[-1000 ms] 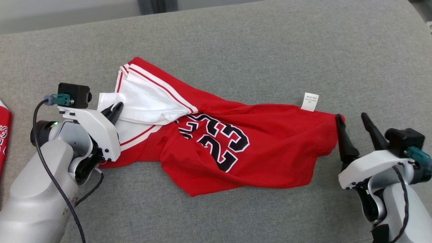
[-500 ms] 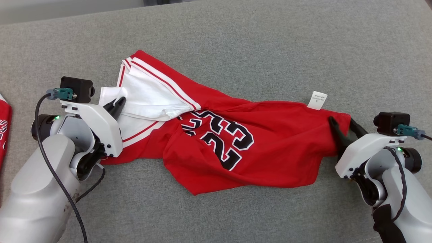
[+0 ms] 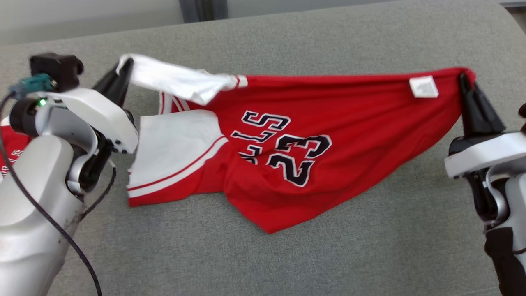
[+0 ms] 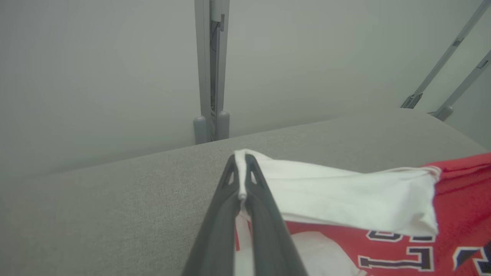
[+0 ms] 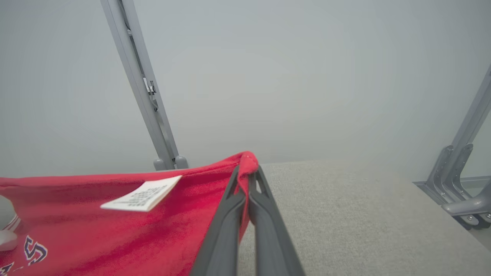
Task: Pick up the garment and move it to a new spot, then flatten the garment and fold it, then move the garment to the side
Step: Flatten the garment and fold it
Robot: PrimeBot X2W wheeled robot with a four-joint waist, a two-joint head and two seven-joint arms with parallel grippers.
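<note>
The garment [image 3: 353,123] is a red jersey with white sleeves and a dark "23", stretched between both arms above the grey surface [image 3: 328,255]. My left gripper [image 3: 125,65] is shut on the white sleeve end, pinched between its dark fingertips [image 4: 240,168]. At the right, my right gripper [image 3: 466,80] is shut on the red hem corner, which pokes out at its tips [image 5: 248,168]. A white care label [image 3: 423,87] hangs near that corner. The jersey's lower part sags down and its bottom edge rests on the surface.
Another red garment [image 3: 10,152] lies at the far left edge, behind my left arm. A grey post [image 4: 210,69] stands behind the surface's far edge, and slanted grey struts [image 5: 138,84] rise beyond it against a pale wall.
My right gripper closed on the red hem corner. Both arms then rose and pulled apart, lifting the jersey's top edge off the surface and stretching it out. The head view shifted slightly.
</note>
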